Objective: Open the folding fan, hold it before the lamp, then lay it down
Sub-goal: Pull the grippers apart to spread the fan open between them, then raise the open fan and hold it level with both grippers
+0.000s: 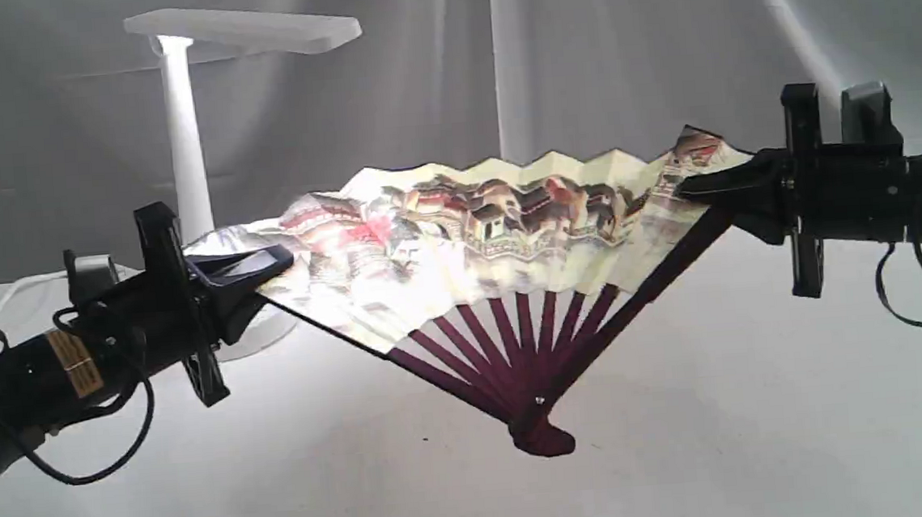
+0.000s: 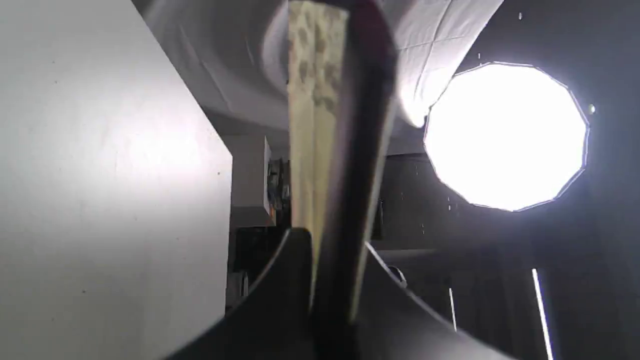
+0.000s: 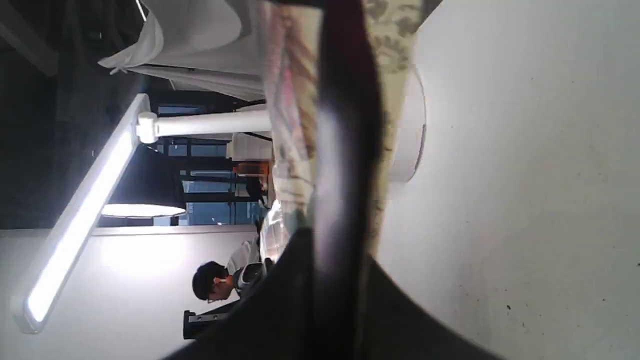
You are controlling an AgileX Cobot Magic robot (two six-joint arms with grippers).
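The folding fan (image 1: 500,231) is spread open in the air above the white table (image 1: 686,454), painted face toward the exterior camera, pivot hanging lowest. My left gripper (image 1: 271,264) is shut on its left guard stick, seen edge-on as the fan (image 2: 320,125) between the jaws. My right gripper (image 1: 691,186) is shut on the right guard stick, where the fan (image 3: 345,125) fills the middle of the wrist view. The white lamp (image 1: 188,123) stands behind the fan's left end. That lamp (image 3: 90,200) appears lit, its base partly hidden.
A grey cloth backdrop (image 1: 617,53) hangs behind the table. A bright studio light (image 2: 505,135) shines off the table in the left wrist view. The lamp's white cord (image 1: 9,298) trails at the far left. A person (image 3: 215,280) sits beyond the table.
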